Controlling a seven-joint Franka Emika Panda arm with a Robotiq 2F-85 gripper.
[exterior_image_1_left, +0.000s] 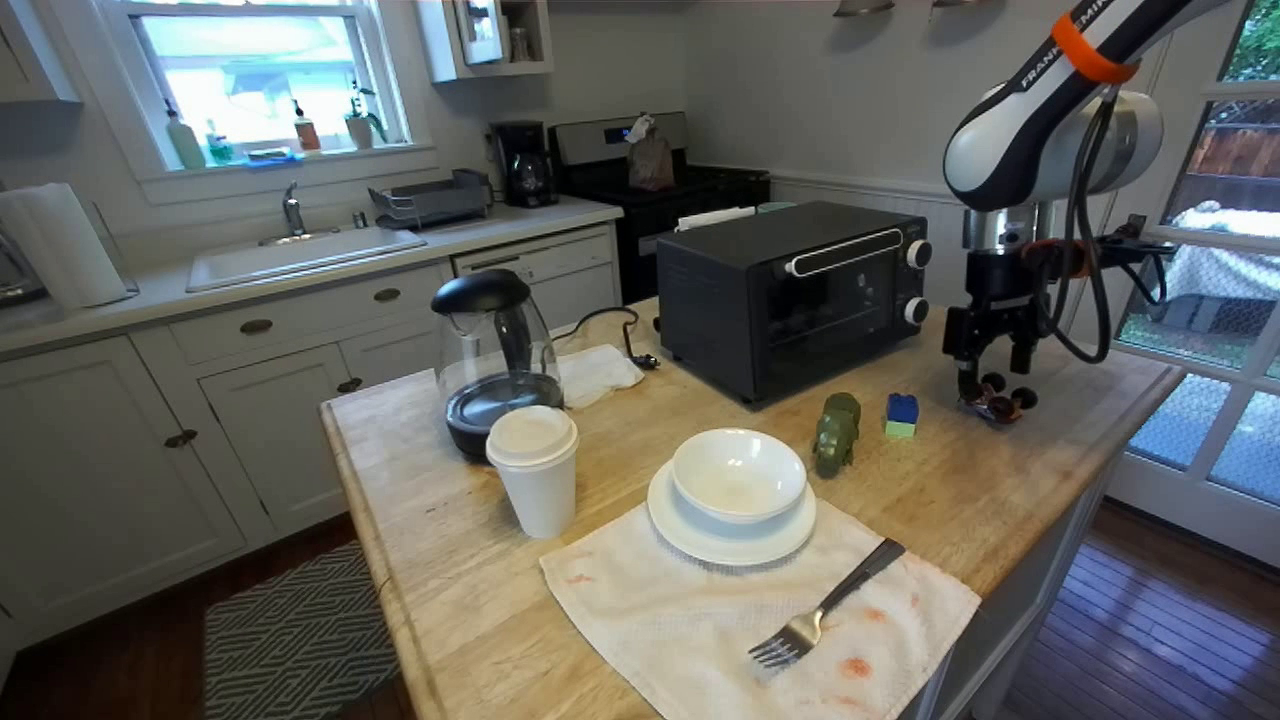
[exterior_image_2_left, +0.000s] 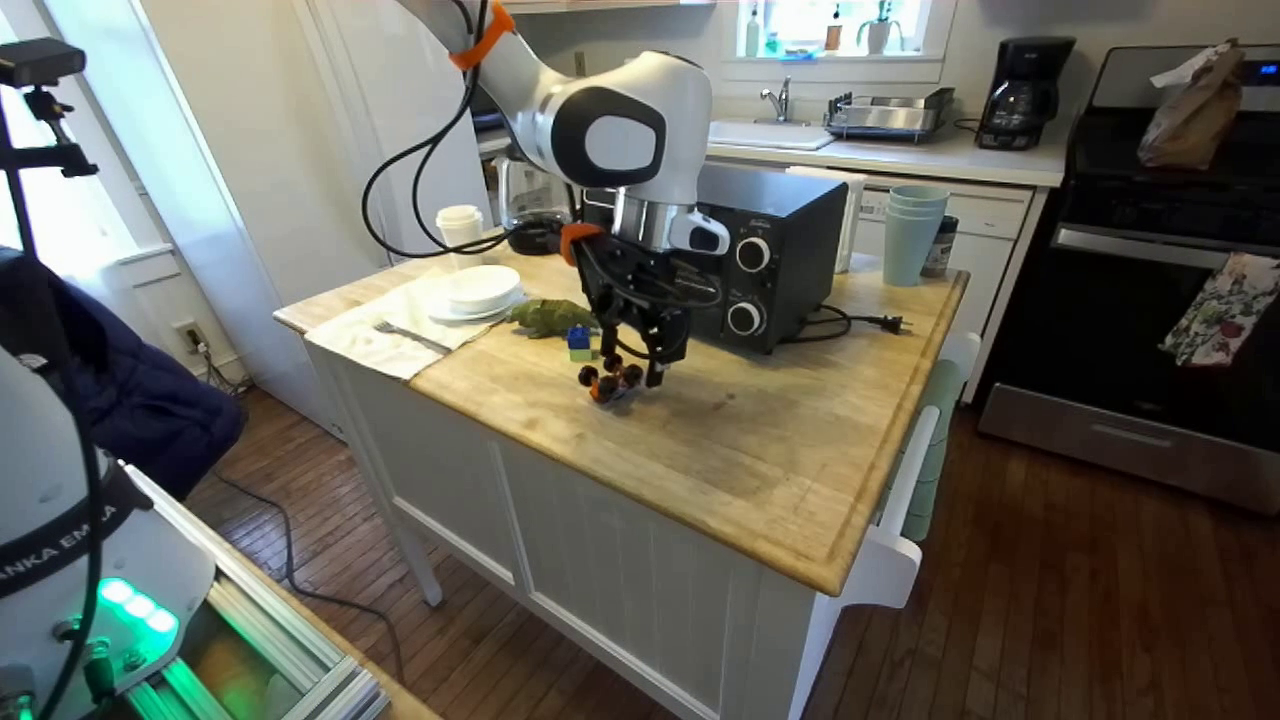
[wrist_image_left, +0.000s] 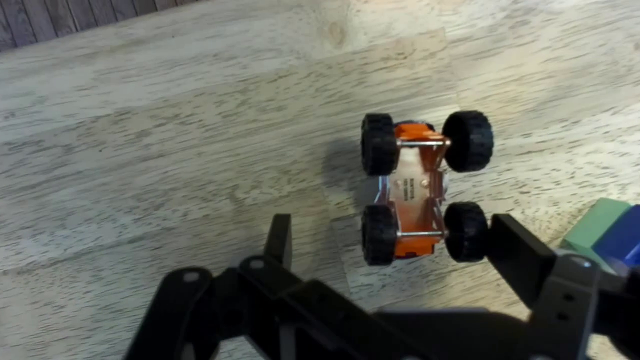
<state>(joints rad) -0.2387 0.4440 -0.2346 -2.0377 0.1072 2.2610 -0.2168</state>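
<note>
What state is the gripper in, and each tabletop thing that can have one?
Gripper, open
Orange toy car, upside down, wheels up
Toaster oven, door shut
White cup, upright, lid on
Kettle, lid on
Bowl, upright, on the plate
Pale blue cups, upright, nested
Fork, lying on the cloth
Plug at oven's knob end, unplugged

The toy vehicle (wrist_image_left: 412, 187) is orange, its wheels (wrist_image_left: 470, 141) black. The block (exterior_image_1_left: 901, 414) is blue over green. From here, the rug (exterior_image_1_left: 300, 630) shows pale geometric lines on grey.
</note>
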